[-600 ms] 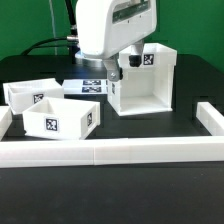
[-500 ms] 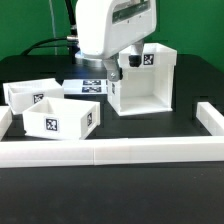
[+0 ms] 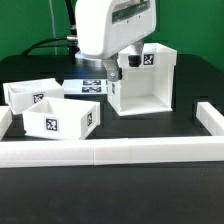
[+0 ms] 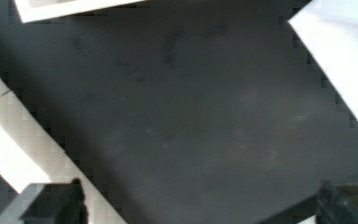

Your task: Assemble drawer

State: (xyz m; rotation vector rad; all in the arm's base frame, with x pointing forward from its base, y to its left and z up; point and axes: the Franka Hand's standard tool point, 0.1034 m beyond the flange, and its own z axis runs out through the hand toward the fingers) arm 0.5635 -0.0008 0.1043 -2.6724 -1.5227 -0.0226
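Note:
The drawer's big open-fronted cube housing (image 3: 142, 78) stands upright on the black table, right of centre in the exterior view, with a tag on its upper wall. Two smaller white trays stand at the exterior view's left: one (image 3: 62, 119) nearer the front with a tag facing me, the other (image 3: 30, 92) behind it. My gripper (image 3: 112, 70) hangs just beside the housing's left wall. In the wrist view the gripper (image 4: 197, 206) is open and empty: its two dark fingertips (image 4: 48, 204) sit far apart over bare black table.
A long low white wall (image 3: 110, 151) runs along the front and turns back at both ends. The marker board (image 3: 85, 88) lies flat behind the trays. Cables hang at the back left. White edges (image 4: 345, 60) show at the sides of the wrist view.

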